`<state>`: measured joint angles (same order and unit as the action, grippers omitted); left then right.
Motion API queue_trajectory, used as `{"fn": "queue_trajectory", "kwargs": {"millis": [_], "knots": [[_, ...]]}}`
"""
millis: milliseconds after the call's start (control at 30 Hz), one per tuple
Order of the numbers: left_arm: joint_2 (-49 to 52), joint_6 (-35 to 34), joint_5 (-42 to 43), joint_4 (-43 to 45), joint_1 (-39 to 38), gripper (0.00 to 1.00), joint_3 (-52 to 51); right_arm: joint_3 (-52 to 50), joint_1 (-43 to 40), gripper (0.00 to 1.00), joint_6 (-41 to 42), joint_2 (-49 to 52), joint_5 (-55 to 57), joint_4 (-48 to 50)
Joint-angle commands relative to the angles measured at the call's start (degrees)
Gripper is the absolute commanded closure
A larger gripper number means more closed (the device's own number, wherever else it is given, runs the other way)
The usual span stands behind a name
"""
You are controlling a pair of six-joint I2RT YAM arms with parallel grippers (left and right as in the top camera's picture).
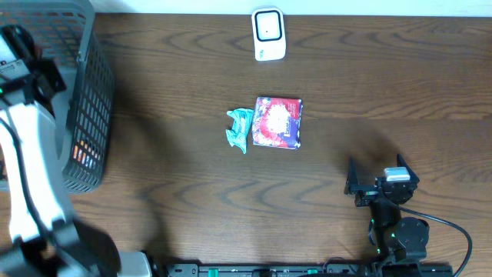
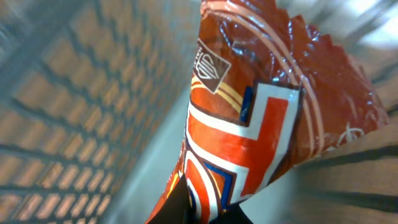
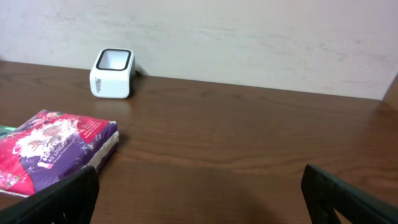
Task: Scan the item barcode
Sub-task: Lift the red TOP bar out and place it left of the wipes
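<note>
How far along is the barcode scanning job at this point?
Possibly done: a pink packet and a teal wrapper lie on the table near the scanner; whether they were scanned cannot be told. In hand: the left gripper is shut on a red packet inside the basket. Left: lift it out and show its barcode to the scanner. The right gripper sits open, empty.

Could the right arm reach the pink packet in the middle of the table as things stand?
Probably yes: its gripper is open, and only bare table lies between it and the packet.
</note>
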<state>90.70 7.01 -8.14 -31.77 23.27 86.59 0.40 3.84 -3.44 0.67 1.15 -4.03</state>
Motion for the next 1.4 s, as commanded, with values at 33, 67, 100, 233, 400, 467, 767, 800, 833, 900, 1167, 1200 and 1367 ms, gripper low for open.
{"fn": "queue_trajectory", "kwargs": {"millis": [33, 67, 100, 233, 400, 467, 767, 800, 833, 900, 1167, 1200, 1367], "knots": [[-8.96, -3.3, -0.04, 3.85, -5.97, 0.93, 0.68, -0.09, 0.0, 0.01, -0.48, -0.37, 0.44, -0.22], [-10.8, -3.82, -0.07, 4.92, -7.41, 0.93, 0.68, -0.09, 0.0, 0.01, -0.46, -0.37, 0.44, -0.22], [-12.48, -4.81, -0.07, 5.86, -8.81, 0.93, 0.68, -0.09, 0.0, 0.01, -0.48, -0.37, 0.44, -0.22], [-17.31, -12.63, -0.04, 7.23, -13.7, 0.93, 0.68, -0.09, 0.0, 0.01, -0.46, -0.37, 0.44, -0.22], [-19.74, -24.59, -0.02, 3.67, -20.22, 0.92, 0.66, -0.09, 0.0, 0.01, -0.48, -0.37, 0.44, -0.22], [-19.76, -28.63, 0.0, 1.01, -23.56, 0.93, 0.66, -0.09, 0.0, 0.01, -0.48, -0.37, 0.44, -0.2], [-13.94, -39.56, 3.43, -12.35, -37.86, 0.93, 0.63, -0.09, 0.0, 0.01, -0.48, -0.37, 0.44, -0.22], [-12.41, -41.13, 3.43, -13.18, -39.08, 0.93, 0.61, -0.09, 0.0, 0.01, -0.48, -0.37, 0.44, -0.22], [-10.78, -42.4, 3.43, -13.9, -40.19, 0.92, 0.61, -0.09, 0.0, 0.01, -0.48, -0.37, 0.44, -0.2], [-7.52, -43.1, 3.43, -14.88, -41.94, 0.93, 0.61, -0.09, 0.0, 0.01, -0.48, -0.37, 0.44, -0.22], [6.19, -42.88, 3.45, -16.92, -44.26, 0.93, 0.61, -0.09, 0.0, 0.01, -0.48, -0.37, 0.44, -0.2], [7.98, -42.91, 3.48, -17.25, -44.26, 0.93, 0.59, -0.09, 0.0, 0.01, -0.48, -0.37, 0.44, -0.22], [16.76, -42.91, 4.74, -16.59, -44.26, 0.93, 0.59, -0.09, 0.0, 0.01, -0.48, -0.37, 0.44, -0.22]]}}
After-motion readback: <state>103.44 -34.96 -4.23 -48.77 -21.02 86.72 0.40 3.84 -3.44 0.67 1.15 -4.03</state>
